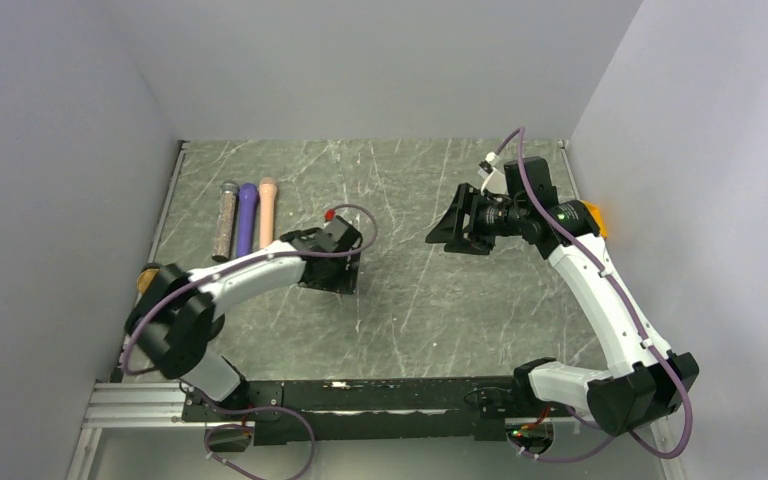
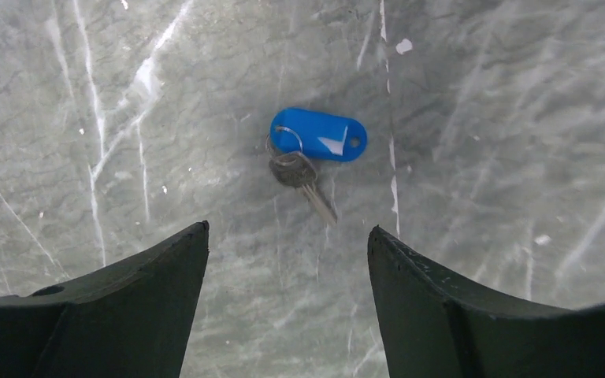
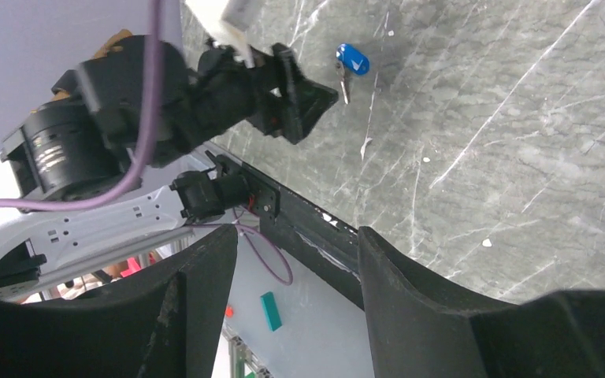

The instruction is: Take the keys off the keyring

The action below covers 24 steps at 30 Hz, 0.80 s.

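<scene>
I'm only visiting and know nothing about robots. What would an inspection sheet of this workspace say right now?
Surface: dark marbled table, scratched, with a few white specks.
Job's things: one silvery key lying flat, not yet detached from its blue tag.
Clutter: brown cylinder, purple cylinder and peach cylinder, side by side at the far left.
Grippers: left tool open above the key, not touching it; right tool open and empty, off to one side.
Cables: purple cable running along each arm.
Surroundings: plain grey walls on three sides.
</scene>
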Each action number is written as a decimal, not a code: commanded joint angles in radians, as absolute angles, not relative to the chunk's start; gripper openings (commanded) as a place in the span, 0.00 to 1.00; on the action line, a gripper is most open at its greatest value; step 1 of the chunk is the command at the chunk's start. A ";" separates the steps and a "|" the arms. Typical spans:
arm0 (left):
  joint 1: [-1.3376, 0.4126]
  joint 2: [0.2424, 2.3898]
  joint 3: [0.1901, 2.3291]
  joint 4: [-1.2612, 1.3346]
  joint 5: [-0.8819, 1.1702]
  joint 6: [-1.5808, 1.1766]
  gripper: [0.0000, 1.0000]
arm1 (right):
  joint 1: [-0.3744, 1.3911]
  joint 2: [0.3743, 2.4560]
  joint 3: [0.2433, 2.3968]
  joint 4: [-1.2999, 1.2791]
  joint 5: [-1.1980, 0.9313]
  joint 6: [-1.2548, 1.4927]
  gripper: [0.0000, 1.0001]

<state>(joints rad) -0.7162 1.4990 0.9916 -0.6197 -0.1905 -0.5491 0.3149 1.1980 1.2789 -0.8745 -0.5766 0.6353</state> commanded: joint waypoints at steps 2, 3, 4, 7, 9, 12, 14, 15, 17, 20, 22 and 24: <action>-0.807 1.665 1.118 -0.712 -0.401 -0.653 0.76 | 0.316 1.197 1.309 -0.903 -0.571 0.639 0.61; -0.817 1.688 1.129 -0.718 -0.410 -0.662 0.76 | 0.316 1.197 1.312 -0.906 -0.570 0.640 0.61; -0.822 1.705 1.133 -0.720 -0.412 -0.671 0.75 | 0.316 1.198 1.315 -0.908 -0.569 0.642 0.61; -0.824 1.732 1.114 -0.706 -0.396 -0.694 0.71 | 0.316 1.202 1.325 -0.918 -0.569 0.641 0.61; -0.825 1.733 1.094 -0.684 -0.390 -0.698 0.69 | 0.316 1.205 1.332 -0.925 -0.567 0.640 0.61; -0.825 1.740 1.091 -0.670 -0.394 -0.694 0.66 | 0.316 1.205 1.336 -0.925 -0.570 0.643 0.61; -0.823 1.754 1.096 -0.662 -0.391 -0.683 0.65 | 0.316 1.205 1.333 -0.917 -0.575 0.647 0.61; -0.822 1.764 1.100 -0.662 -0.390 -0.680 0.64 | 0.316 1.206 1.333 -0.916 -0.577 0.649 0.60; -0.815 1.780 1.109 -0.667 -0.385 -0.680 0.62 | 0.315 1.207 1.334 -0.914 -0.579 0.650 0.60; -0.799 1.785 1.097 -0.653 -0.375 -0.679 0.60 | 0.315 1.206 1.332 -0.904 -0.583 0.658 0.60; -0.782 1.784 1.074 -0.628 -0.354 -0.672 0.56 | 0.317 1.202 1.327 -0.895 -0.586 0.666 0.60; -0.767 1.790 1.065 -0.604 -0.332 -0.656 0.50 | 0.316 1.196 1.319 -0.888 -0.587 0.673 0.60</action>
